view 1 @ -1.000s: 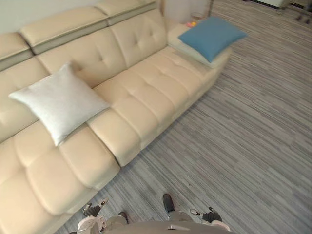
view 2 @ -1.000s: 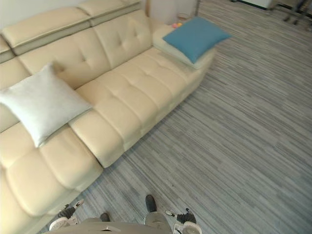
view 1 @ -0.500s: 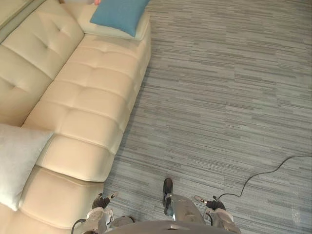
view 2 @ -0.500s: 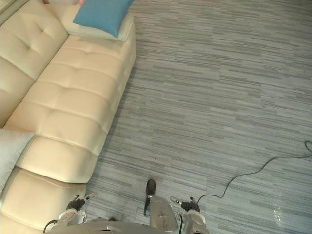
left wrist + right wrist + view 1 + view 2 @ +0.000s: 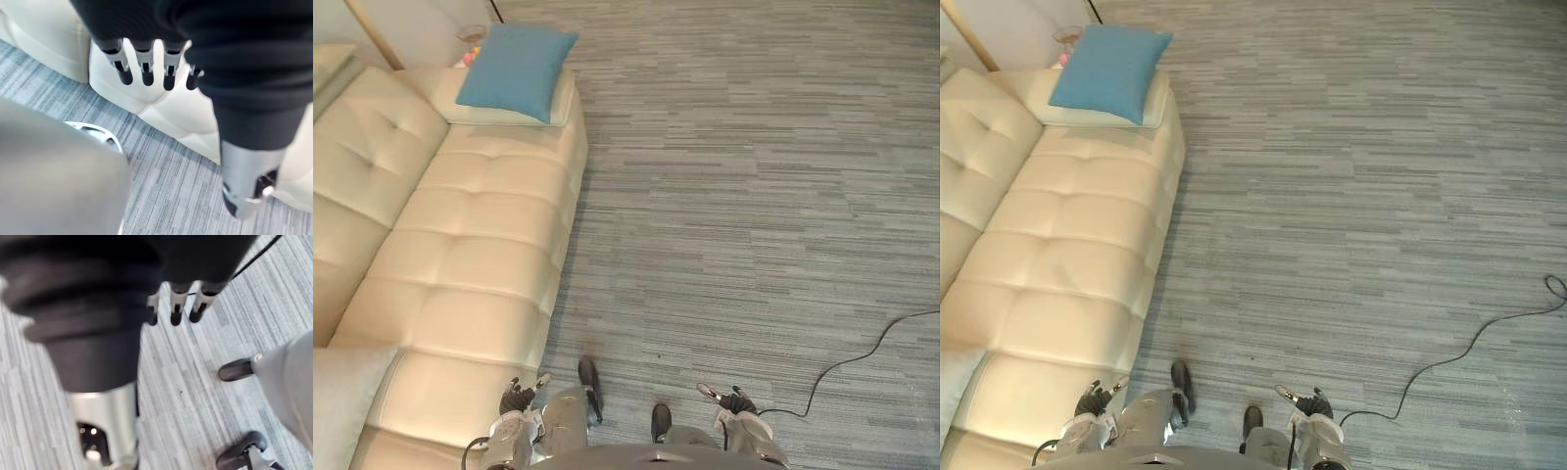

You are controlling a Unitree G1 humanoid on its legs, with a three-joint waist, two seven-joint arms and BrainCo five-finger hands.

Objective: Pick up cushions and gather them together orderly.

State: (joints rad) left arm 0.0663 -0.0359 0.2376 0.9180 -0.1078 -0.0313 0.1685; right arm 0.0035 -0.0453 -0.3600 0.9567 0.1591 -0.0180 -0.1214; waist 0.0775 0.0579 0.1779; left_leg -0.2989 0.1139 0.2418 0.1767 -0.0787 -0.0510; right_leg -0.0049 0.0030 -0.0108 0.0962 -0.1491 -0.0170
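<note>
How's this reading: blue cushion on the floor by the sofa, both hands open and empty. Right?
No: the blue cushion lies on the sofa, not on the floor; the left eye view shows it. The left hand and right hand are open and empty.

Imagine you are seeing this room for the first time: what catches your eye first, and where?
The blue cushion stands out most, lying at the far end of the cream sofa. A white cushion peeks in at the sofa's near end, well apart from it. Striped grey carpet spreads to the right; the left hand and right hand hang open, empty.
</note>
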